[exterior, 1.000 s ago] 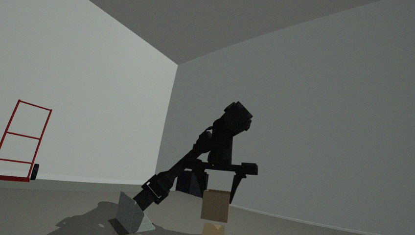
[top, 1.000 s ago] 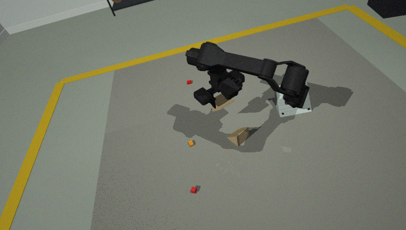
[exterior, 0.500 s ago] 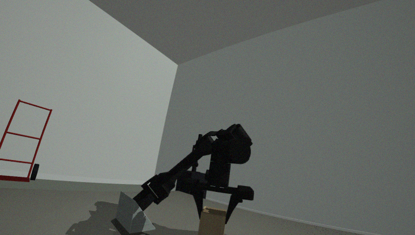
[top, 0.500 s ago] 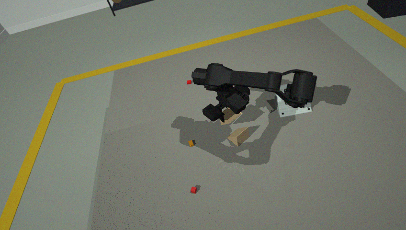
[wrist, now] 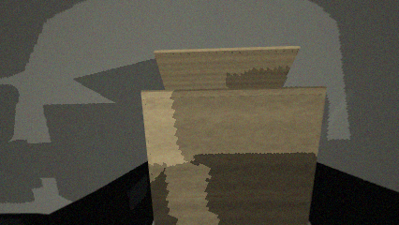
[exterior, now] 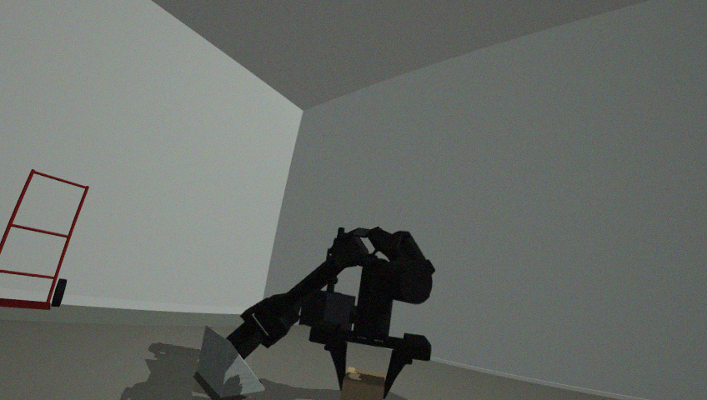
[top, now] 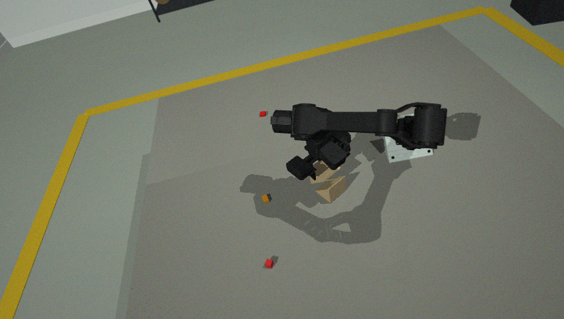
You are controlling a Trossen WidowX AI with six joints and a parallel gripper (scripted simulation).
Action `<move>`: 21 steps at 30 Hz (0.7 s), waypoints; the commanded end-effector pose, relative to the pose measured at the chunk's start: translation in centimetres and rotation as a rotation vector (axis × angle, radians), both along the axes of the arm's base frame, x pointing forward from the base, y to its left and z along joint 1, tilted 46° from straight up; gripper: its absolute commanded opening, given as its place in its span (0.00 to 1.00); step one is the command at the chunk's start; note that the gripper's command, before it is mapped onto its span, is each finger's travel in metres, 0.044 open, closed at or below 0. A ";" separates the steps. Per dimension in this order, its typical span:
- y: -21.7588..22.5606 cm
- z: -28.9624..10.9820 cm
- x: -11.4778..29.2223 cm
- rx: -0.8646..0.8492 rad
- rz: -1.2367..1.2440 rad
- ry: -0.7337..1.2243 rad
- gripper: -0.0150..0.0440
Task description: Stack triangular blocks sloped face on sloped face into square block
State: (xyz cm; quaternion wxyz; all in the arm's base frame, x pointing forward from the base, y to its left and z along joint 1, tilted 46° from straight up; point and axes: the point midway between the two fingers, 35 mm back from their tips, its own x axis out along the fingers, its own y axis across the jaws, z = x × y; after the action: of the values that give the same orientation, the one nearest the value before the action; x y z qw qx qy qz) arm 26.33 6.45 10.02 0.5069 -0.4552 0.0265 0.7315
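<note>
My gripper [top: 326, 169] [exterior: 363, 392] [wrist: 224, 164] is shut on one wooden triangular block [top: 319, 176] [exterior: 364, 390] [wrist: 253, 122], with a finger at each end. In the wrist view its broad face fills the lower middle, partly in shadow. The other triangular block [top: 335, 190] [wrist: 197, 70] rests on the table, just below the held one in the top view. In the wrist view it shows behind the held block's upper edge, roughly parallel, its lower part hidden. The blocks are not stacked face on face. How far the held block is above the table is unclear.
An orange cube [top: 265, 198] lies left of the blocks. One red cube [top: 263, 113] lies near the raised elbow, another red cube [top: 269, 263] farther down. The arm's pale base plate [top: 409, 153] is to the right. The arm's shadow covers the table around the blocks.
</note>
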 end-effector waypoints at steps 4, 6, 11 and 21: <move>0.2 0.2 -0.1 0.001 -0.013 -0.016 0.25; 0.2 0.1 -0.1 0.001 -0.013 -0.015 0.25; 0.2 0.1 -0.1 0.001 -0.013 -0.015 0.25; 0.1 0.1 -0.2 0.001 -0.014 -0.015 0.25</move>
State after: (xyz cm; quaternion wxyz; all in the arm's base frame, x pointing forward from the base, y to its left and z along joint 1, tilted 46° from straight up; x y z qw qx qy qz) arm 26.08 6.57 10.04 0.5104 -0.4595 0.0267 0.7264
